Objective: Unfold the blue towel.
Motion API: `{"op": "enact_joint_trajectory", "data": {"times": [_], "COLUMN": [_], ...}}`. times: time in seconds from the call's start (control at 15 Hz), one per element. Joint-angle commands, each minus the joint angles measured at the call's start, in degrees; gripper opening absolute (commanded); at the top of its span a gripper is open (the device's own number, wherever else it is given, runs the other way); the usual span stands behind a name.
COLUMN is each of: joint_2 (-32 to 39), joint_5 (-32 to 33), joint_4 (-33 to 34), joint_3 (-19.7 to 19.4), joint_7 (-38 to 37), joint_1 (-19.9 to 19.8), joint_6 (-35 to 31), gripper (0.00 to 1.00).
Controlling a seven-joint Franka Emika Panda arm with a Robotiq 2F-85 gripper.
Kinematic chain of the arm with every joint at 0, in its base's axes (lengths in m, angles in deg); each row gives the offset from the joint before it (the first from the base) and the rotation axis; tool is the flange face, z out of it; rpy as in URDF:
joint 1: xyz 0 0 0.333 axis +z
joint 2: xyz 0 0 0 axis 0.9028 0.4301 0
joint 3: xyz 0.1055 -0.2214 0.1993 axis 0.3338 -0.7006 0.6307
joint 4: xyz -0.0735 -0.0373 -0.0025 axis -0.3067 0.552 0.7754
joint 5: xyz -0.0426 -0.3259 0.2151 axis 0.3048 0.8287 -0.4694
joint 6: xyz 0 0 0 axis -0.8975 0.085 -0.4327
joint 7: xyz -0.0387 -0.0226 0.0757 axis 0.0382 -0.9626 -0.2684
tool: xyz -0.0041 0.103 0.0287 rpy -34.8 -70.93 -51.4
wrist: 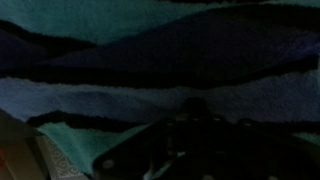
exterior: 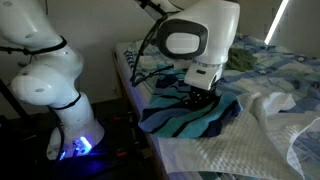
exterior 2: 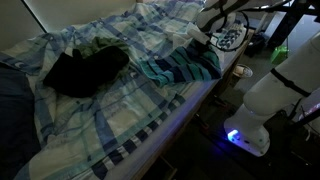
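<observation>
The blue towel (exterior: 190, 114), striped in teal and dark navy, lies bunched near the bed's edge in both exterior views (exterior 2: 180, 68). My gripper (exterior: 197, 97) points straight down, its fingertips sunk into the towel's top folds. It appears shut on a pinch of the cloth. In an exterior view the gripper (exterior 2: 199, 40) sits at the towel's far end. The wrist view is very dark. There the towel's stripes (wrist: 160, 60) fill the picture and the gripper (wrist: 190, 128) shows only as a black shape pressed against them.
A white waffle blanket (exterior: 255, 140) lies right beside the towel. The pale blue plaid bedsheet (exterior 2: 110, 115) covers the bed, with a dark heap of clothes (exterior 2: 85, 68) on it. The robot's base (exterior 2: 250, 125) glows blue beside the bed's edge.
</observation>
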Motion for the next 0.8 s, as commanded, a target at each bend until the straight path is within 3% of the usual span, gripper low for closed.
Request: {"op": "enact_joint_trajectory", "data": {"times": [0.0, 0.6, 0.67, 0.73], "joint_2": [-3.24, -4.29, -4.22, -4.24], "joint_5": [-1.98, -3.78, -3.55, -3.27], "joint_4": [-3.79, -7.14, -7.53, -7.9], "joint_3": [-1.69, -5.07, -5.04, -4.93], "joint_7": [4.05, 11.18, 11.33, 10.98], "joint_1": [-2.39, -6.96, -7.32, -7.64], "joint_6": [-3.98, -8.82, -9.05, -9.34], "gripper": [0.0, 0.0, 0.26, 0.27]}}
